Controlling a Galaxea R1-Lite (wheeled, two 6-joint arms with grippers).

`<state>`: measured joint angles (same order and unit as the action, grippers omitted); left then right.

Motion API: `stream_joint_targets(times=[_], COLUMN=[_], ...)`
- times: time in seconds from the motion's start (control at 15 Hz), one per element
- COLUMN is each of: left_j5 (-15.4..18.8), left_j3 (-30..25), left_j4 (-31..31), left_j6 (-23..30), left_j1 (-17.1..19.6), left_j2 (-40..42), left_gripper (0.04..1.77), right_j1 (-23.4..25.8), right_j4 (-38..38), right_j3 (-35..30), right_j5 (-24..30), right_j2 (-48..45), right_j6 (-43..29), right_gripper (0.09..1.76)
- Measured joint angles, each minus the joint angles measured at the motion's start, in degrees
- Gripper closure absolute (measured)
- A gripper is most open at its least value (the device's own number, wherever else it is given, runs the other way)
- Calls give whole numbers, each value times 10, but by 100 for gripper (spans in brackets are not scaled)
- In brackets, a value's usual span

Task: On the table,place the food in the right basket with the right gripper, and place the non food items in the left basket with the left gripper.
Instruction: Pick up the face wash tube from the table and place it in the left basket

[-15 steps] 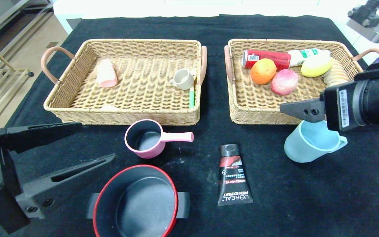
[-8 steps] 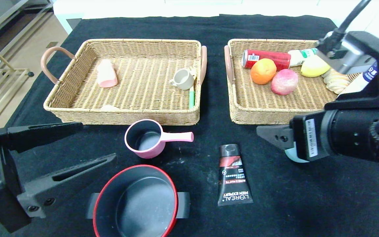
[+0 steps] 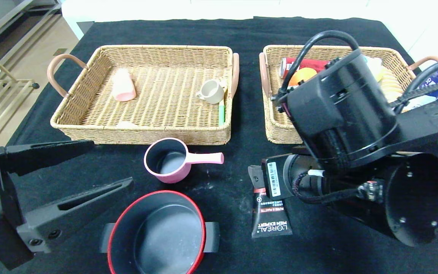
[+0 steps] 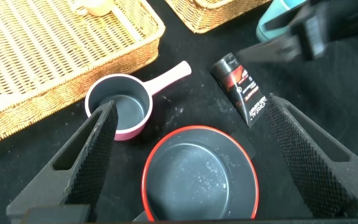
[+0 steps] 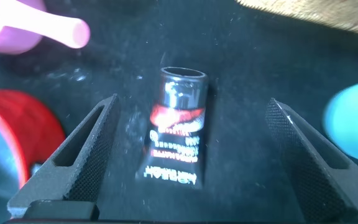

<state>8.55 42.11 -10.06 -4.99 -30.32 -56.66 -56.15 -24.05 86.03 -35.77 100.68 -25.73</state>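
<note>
Your right claw [image 5: 191,155] hangs with its two black fingers [image 5: 82,155] spread wide apart, well above the black L'Oréal tube with a red band [image 5: 176,127], which lies flat on the black-clothed table [image 3: 356,251] near the middle of its front half; nothing is gripped. In the head view the bulky right arm covers the tube's cap end [image 3: 270,213] and most of the right wicker basket [image 3: 276,129], where only parts of a red can [image 3: 312,64], an orange fruit [image 3: 300,76] and pale round biscuits [image 3: 392,89] show. The pale blue plastic mug [image 5: 353,127] sits just beside the claw in the right wrist view.

Your left claw [image 4: 191,162] waits at the table's front left corner, fingers [image 4: 92,155] likewise wide apart and empty, above the red-rimmed dark cooking pot with two side handles [image 3: 158,234] at the front edge. The pink saucepan with a straight handle [image 3: 173,160] stands between that pot and the left wicker basket [image 3: 143,133]. This basket holds a pink cup on its side [image 3: 123,85], a small cream mug [image 3: 212,91] and a green-handled utensil [image 3: 221,114] along its right wall.
</note>
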Motion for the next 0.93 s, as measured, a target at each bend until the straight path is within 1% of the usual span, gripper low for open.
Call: stream_joint_targets(times=[0.33,0.93], left_j5=[1,1], left_j3=[0,1], left_j4=[0,-1], left_j6=[0,-4], left_j1=[0,0], left_j2=[2,4], left_gripper=[9,9], right_j1=[27,29], right_j4=[-1,-1], right_j3=[9,23], right_j5=[2,0], right_j2=[53,100], right_j6=[-30,-31], right_gripper=[15,14])
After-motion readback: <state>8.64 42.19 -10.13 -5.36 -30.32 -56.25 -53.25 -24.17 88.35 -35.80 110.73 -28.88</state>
